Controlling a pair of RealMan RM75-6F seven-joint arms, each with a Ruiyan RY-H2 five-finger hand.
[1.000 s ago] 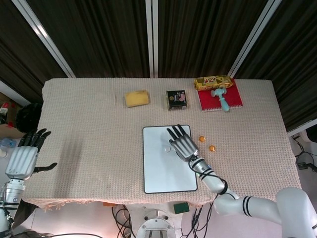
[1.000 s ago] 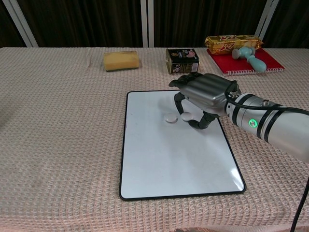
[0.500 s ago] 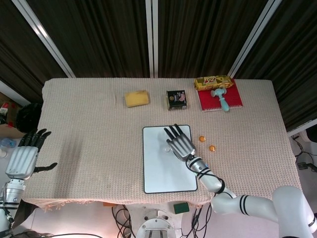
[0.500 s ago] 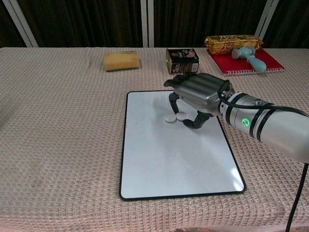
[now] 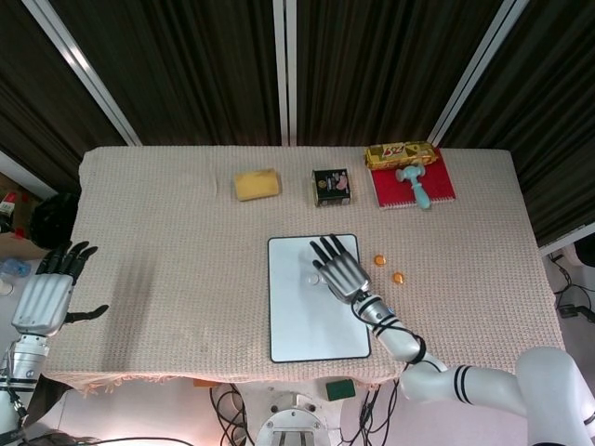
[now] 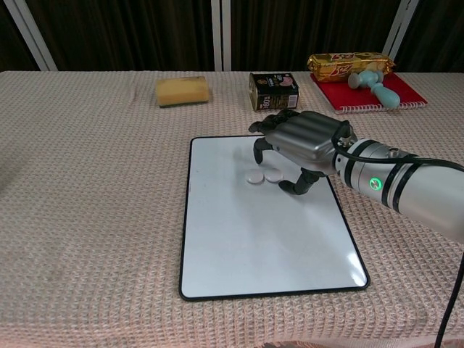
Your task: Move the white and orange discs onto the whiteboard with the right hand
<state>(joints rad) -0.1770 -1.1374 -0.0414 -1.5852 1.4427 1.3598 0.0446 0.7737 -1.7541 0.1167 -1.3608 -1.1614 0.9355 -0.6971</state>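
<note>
The whiteboard (image 6: pixel 261 246) lies flat on the beige cloth at centre. Two white discs (image 6: pixel 254 176) (image 6: pixel 273 175) rest side by side on its upper part, both free. My right hand (image 6: pixel 301 138) hovers just above and right of them, fingers bent downward and apart, holding nothing. From the head view the right hand (image 5: pixel 337 268) covers the board's upper right area. Two orange discs (image 5: pixel 379 260) (image 5: pixel 398 277) sit on the cloth right of the whiteboard (image 5: pixel 307 325); the chest view does not show them. My left hand (image 5: pixel 42 297) hangs open beyond the table's left edge.
Along the far side lie a yellow sponge (image 6: pixel 182 90), a dark tin (image 6: pixel 273 90), and a red notebook (image 6: pixel 377 94) carrying a yellow snack pack (image 6: pixel 348 64) and a teal tool (image 6: pixel 373 83).
The right hand shifted left over the board, then drew back slightly. The second white disc now lies uncovered beside the first. The left hand stayed still.
</note>
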